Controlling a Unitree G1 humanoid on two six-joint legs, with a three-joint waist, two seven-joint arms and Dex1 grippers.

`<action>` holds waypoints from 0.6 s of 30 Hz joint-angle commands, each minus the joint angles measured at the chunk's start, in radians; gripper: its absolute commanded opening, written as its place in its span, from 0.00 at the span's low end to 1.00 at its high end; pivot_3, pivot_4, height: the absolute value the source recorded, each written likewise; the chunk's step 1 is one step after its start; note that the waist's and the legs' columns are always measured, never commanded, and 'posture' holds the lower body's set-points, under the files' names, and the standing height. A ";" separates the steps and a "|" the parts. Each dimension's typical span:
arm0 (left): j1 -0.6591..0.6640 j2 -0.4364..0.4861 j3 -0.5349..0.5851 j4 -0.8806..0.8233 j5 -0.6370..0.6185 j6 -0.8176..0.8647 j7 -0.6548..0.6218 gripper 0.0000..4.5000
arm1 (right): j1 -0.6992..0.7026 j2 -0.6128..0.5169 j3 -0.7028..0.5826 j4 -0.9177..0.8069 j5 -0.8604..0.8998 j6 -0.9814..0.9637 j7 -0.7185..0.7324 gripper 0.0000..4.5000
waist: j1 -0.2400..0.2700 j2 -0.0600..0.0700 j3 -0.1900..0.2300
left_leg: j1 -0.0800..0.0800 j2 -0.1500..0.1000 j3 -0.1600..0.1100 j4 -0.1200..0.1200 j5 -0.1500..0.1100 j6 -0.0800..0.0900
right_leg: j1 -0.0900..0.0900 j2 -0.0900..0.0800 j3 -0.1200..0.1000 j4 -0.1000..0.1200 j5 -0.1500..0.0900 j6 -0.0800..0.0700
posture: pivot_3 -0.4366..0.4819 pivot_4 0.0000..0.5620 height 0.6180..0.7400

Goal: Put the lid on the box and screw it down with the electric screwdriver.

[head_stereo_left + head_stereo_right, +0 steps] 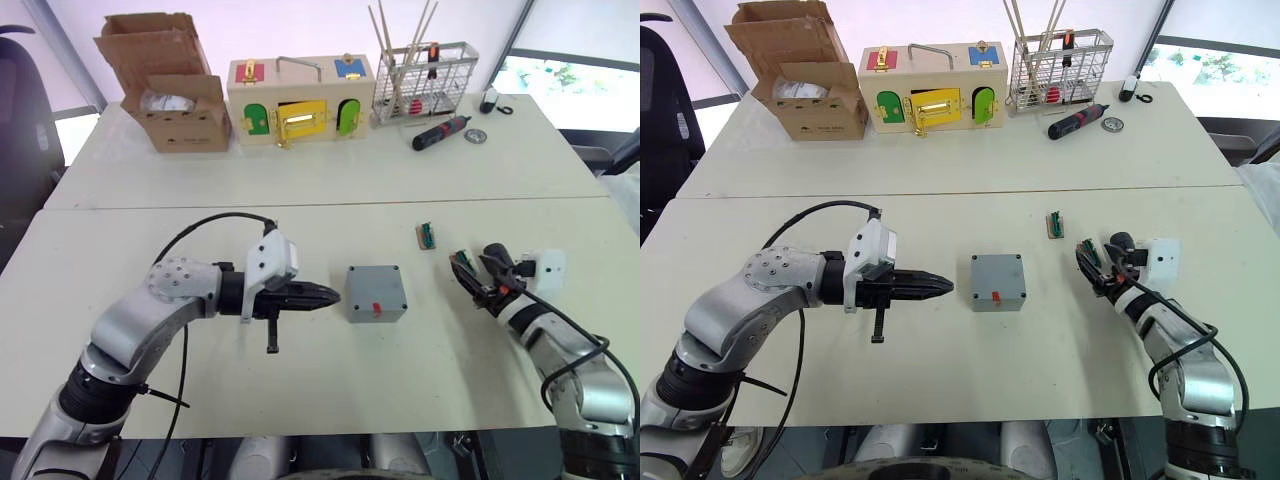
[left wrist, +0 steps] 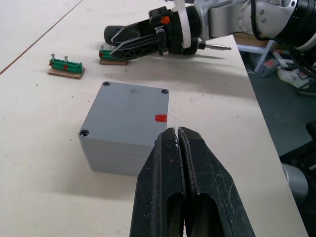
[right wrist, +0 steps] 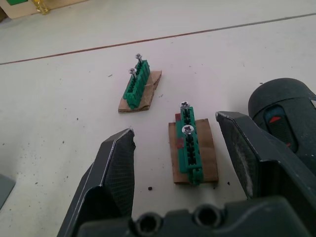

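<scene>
Mid-table, between both arms: the box (image 1: 376,293), grey, lid (image 2: 129,106) already seated on top, red mark on its near side.
Left gripper (image 1: 322,296): just beside box, fingers pressed together, pointing straight at it.
Right gripper (image 3: 180,148): well apart from box, fingers spread around a green screw holder (image 3: 189,143).
Electric screwdriver (image 3: 285,112): just beside right fingers, nearer that arm.

Grey lid (image 2: 129,105) sits on the red-marked box (image 1: 377,296), mid-table.
</scene>
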 commanded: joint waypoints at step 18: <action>0.004 0.002 -0.013 -0.039 0.010 -0.019 0.027 0.00 | -0.031 0.004 0.014 0.022 -0.039 -0.027 0.002 0.01 | -0.001 0.000 0.000 | 0.000 0.000 0.000 0.000 0.000 0.000 | 0.000 0.000 0.000 0.000 0.000 0.000 | 0.48 0.27 0.98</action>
